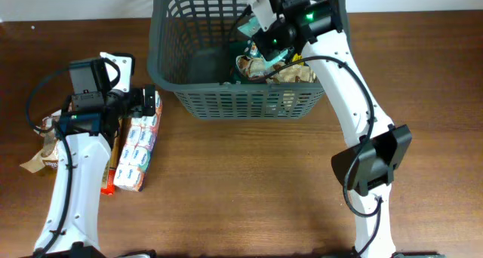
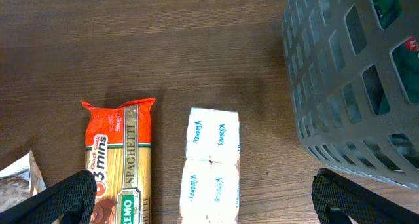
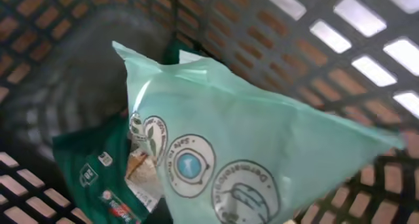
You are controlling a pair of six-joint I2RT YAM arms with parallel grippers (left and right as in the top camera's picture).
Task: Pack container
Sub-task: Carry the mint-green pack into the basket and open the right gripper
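The dark grey lattice container [image 1: 249, 103] stands at the back centre of the table. My right gripper [image 1: 273, 41] is inside it, shut on a mint green packet [image 3: 262, 152] that fills the right wrist view and hides the fingers. Below it lie a dark green packet [image 3: 91, 168] and crinkled brown packets [image 1: 293, 73]. My left gripper [image 2: 209, 201] is open and empty, high over a white Kleenex tissue pack [image 2: 213, 158], with a spaghetti packet [image 2: 121, 158] beside it. The container's wall [image 2: 347, 86] is just right of this gripper.
A brown paper packet [image 1: 41, 156] lies at the far left by the left arm; its corner shows in the left wrist view [image 2: 16, 185]. The tissue packs [image 1: 139, 148] and spaghetti [image 1: 112, 167] lie left of the container. The right arm's base [image 1: 370, 164] stands at front right.
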